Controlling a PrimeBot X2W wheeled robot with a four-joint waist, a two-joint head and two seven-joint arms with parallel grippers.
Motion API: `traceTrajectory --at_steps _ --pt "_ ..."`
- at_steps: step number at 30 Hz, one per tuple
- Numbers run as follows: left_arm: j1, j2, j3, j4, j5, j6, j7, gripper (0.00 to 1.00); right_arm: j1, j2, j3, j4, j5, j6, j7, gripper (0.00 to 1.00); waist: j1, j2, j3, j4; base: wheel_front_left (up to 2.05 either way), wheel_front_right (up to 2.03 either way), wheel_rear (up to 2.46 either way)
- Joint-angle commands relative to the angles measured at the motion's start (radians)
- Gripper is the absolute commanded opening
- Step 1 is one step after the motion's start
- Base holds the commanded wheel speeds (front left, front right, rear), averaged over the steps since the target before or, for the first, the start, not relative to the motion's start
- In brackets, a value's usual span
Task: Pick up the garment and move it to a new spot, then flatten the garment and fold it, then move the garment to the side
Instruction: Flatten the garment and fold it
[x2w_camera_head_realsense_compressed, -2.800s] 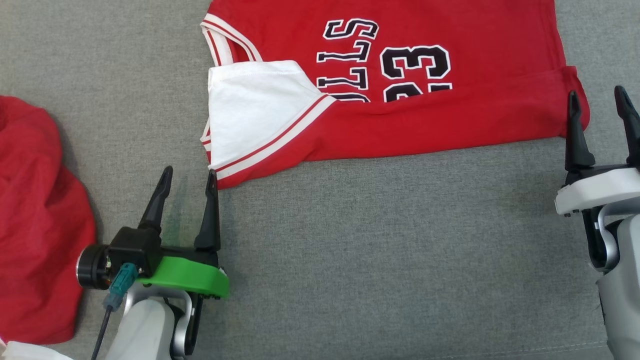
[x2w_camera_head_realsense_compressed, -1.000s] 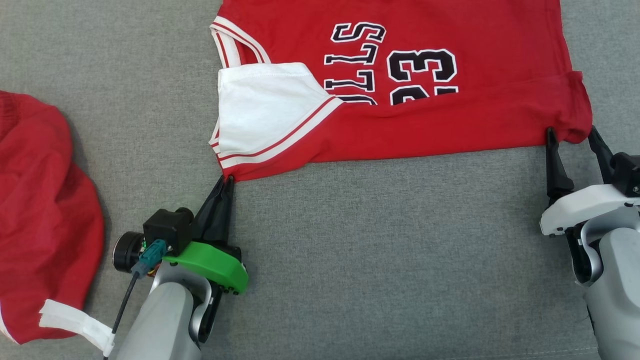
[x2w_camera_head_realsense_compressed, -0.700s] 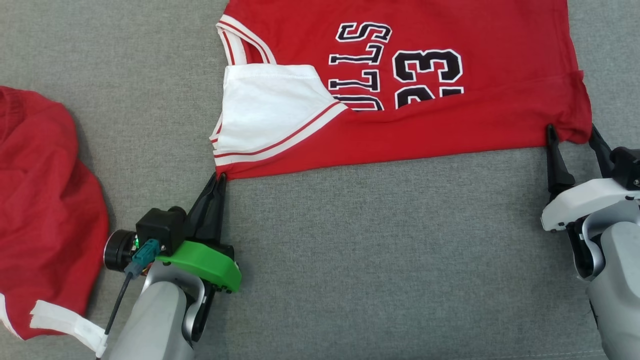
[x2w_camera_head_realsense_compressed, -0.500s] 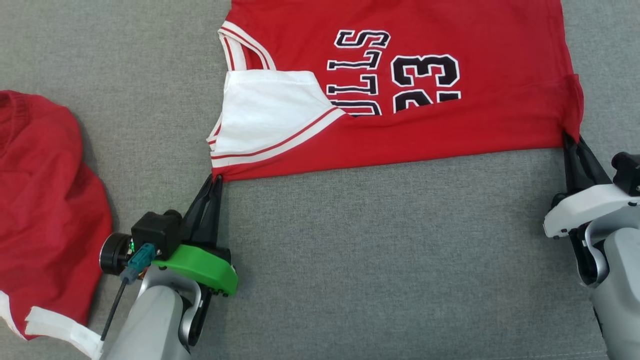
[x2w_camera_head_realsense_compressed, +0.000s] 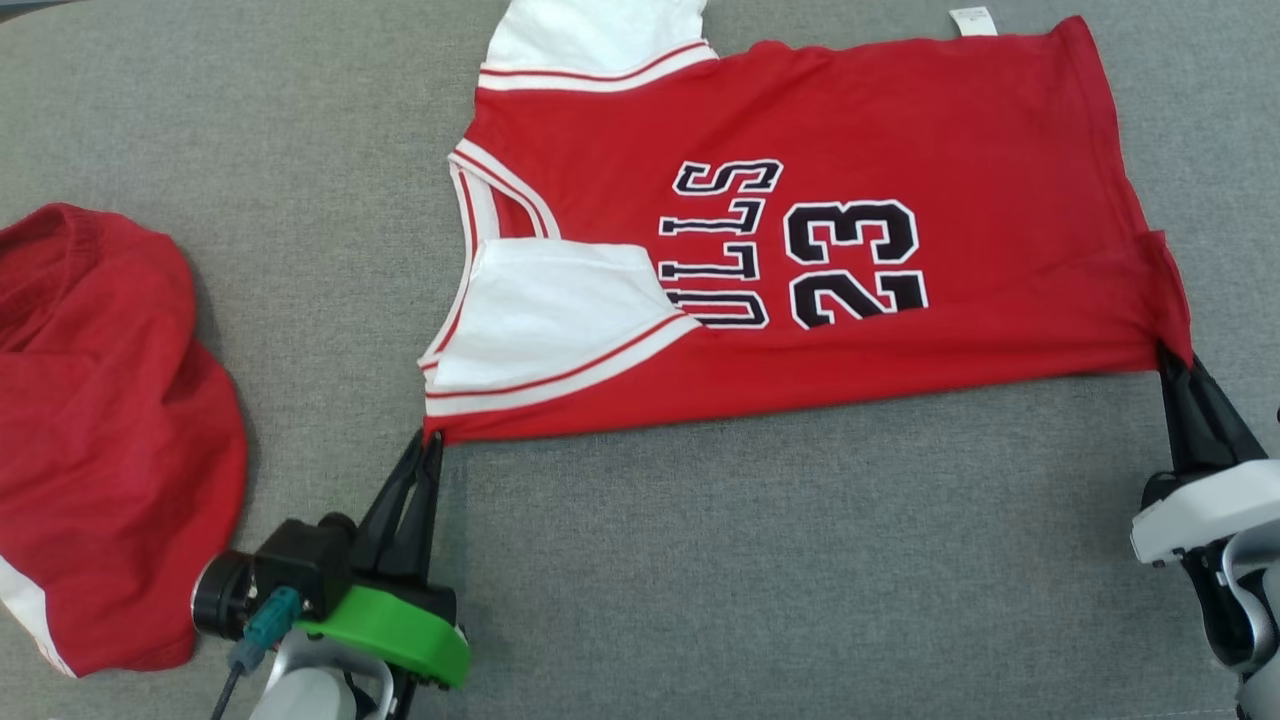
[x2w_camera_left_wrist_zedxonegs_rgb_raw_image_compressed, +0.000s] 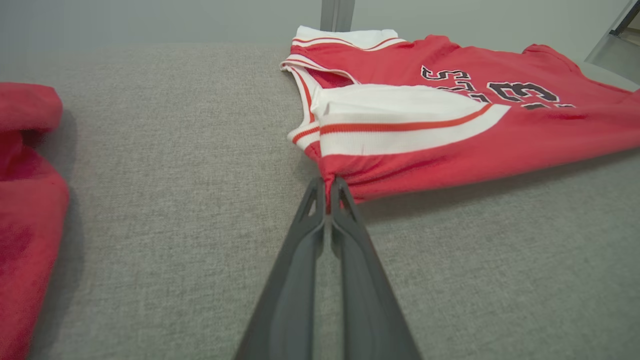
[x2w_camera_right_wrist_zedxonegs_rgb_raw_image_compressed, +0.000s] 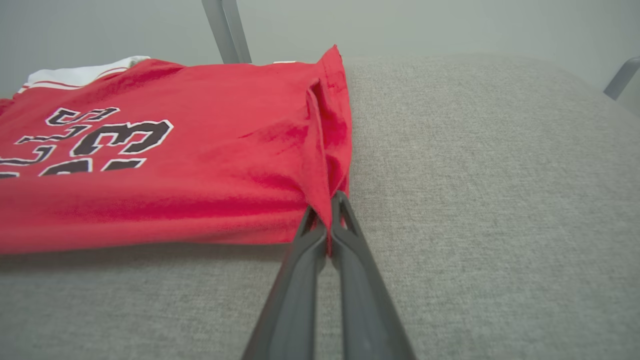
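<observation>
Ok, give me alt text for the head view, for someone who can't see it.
A red jersey numbered 23 lies on a grey surface, its near corners pinched by the shut left gripper and right gripper. A second red garment lies at the left.

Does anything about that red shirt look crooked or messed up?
Yes. The jersey has its near white sleeve folded over the chest, hiding part of the lettering. The hem corner pinched by the right gripper is bunched into a pleat. A second red garment lies crumpled at the left.
</observation>
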Motion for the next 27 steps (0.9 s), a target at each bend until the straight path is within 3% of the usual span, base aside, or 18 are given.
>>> traceTrajectory --at_steps 1,20,23,25,26,27 --pt "0.035 0.011 -0.001 -0.014 -0.004 0.003 0.002 0.0 0.035 -0.013 -0.002 -0.014 0.012 -0.002 -0.002 0.0 0.0 -0.0001 -0.01 0.001 0.0 0.0 0.0" --pt "0.271 0.044 -0.046 -0.131 -0.004 0.055 0.077 0.0 0.289 -0.029 -0.016 -0.11 0.019 -0.002 -0.002 0.0 0.0 -0.0001 -0.091 -0.004 0.0 0.0 0.0" --pt "0.271 0.043 -0.056 -0.122 -0.003 0.053 0.079 0.0 0.297 -0.03 -0.015 -0.103 0.027 -0.002 -0.002 0.17 0.0 -0.0001 -0.1 -0.004 0.0 0.0 0.0" --pt "0.264 0.039 -0.065 -0.108 -0.002 0.047 0.08 0.0 0.303 -0.033 -0.008 -0.101 0.026 -0.002 -0.002 0.63 0.0 -0.0001 -0.106 -0.003 0.0 0.0 0.0" --pt "0.26 0.036 -0.068 -0.099 -0.002 0.046 0.078 0.0 0.309 -0.036 -0.007 -0.101 0.027 -0.002 -0.002 1.0 0.0 -0.0001 -0.108 -0.003 0.0 0.0 0.0" --pt "0.257 0.035 -0.07 -0.092 0.0 0.047 0.076 0.0 0.313 -0.037 -0.006 -0.101 0.029 -0.002 -0.002 1.0 0.0 -0.0001 -0.111 -0.003 0.0 0.0 0.0"
